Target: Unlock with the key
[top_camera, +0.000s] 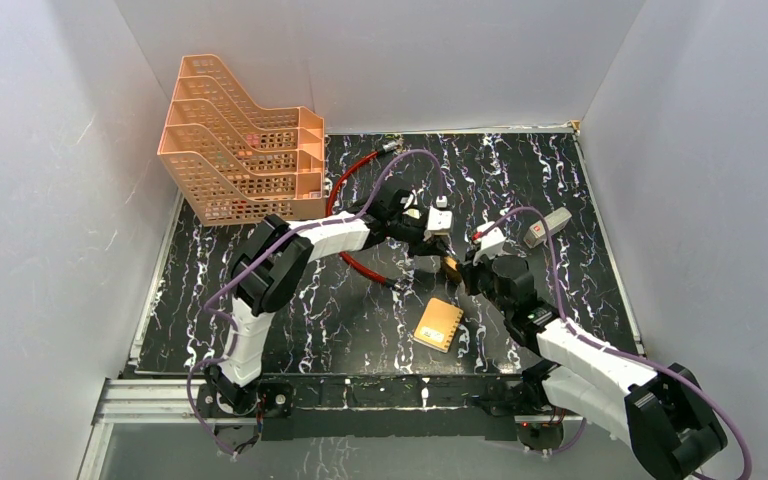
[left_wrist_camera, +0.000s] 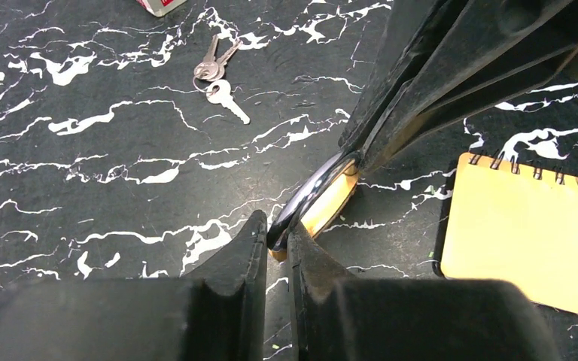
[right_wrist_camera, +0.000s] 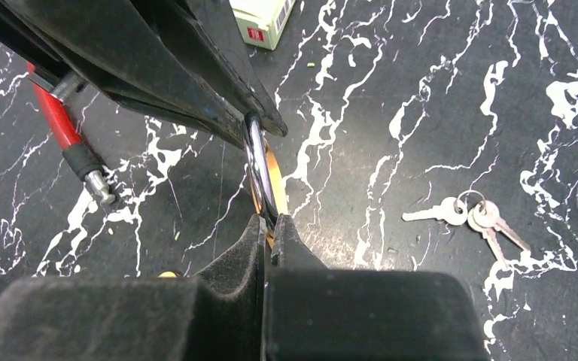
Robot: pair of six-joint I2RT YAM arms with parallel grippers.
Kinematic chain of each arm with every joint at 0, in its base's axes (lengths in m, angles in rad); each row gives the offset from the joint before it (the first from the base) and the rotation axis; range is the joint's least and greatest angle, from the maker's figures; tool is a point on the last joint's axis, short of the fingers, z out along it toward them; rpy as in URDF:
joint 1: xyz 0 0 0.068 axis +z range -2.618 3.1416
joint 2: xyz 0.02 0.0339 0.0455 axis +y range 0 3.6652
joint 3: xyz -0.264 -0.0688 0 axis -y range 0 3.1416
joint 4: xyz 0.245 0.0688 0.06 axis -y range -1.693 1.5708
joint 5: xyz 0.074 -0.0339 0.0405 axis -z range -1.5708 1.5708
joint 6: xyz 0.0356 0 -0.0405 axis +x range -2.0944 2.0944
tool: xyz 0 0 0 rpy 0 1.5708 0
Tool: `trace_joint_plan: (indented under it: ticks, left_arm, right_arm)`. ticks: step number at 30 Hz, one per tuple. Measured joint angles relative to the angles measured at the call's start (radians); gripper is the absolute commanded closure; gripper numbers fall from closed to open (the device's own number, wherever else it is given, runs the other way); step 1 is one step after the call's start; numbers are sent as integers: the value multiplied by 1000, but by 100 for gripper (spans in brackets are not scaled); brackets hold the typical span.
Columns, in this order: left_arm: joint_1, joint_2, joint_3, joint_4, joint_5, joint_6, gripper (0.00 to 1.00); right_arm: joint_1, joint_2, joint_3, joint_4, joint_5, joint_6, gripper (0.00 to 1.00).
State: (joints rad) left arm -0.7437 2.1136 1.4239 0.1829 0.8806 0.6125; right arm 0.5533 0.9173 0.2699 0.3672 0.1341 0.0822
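The brass padlock with a steel shackle hangs just above the black marbled mat, held from both sides. My left gripper is shut on one end of the padlock. From the opposite side, my right gripper is shut on its other end. In the top view the two grippers meet at mid-table, left gripper and right gripper. The key lies flat on the mat on a ring with two others, apart from both grippers; the right wrist view shows the key to its right.
A yellow spiral notebook lies near the front, close under the grippers. A red cable loop with metal ends curls behind the left arm. An orange file rack stands at the back left. A small white box sits beyond the padlock.
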Motion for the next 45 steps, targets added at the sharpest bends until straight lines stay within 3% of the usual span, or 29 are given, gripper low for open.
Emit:
trace_joint_plan:
  ticks: [8,11,14,19,29,34,41,45]
  left_arm:
    - [-5,-16,-9,-7,-16,13,100]
    - [-9,-37,-41,10,-39,11,100]
    - [-14,-75,-93,35,-90,4,100]
    - [-25,-131,-156,60,-225,-34,100]
    - [-24,-262,-259,41,-599,-215,100]
    - [-29,-319,-294,-10,-705,-293,100]
    - [-47,-353,-322,-43,-724,-338,78]
    - [-48,-356,-324,-43,-712,-359,72]
  right_arm:
    - [5,1,-6,-17,-5,-7,97]
    - [6,0,-6,-22,-9,-5,67]
    - [7,-6,-1,-20,-9,17,48]
    - [7,-54,55,-32,-5,50,34]
    - [7,-159,148,-112,29,124,32]
    - [7,-179,151,-154,68,134,32]
    - [7,-185,151,-206,96,140,32]
    - [7,-206,151,-233,100,140,32]
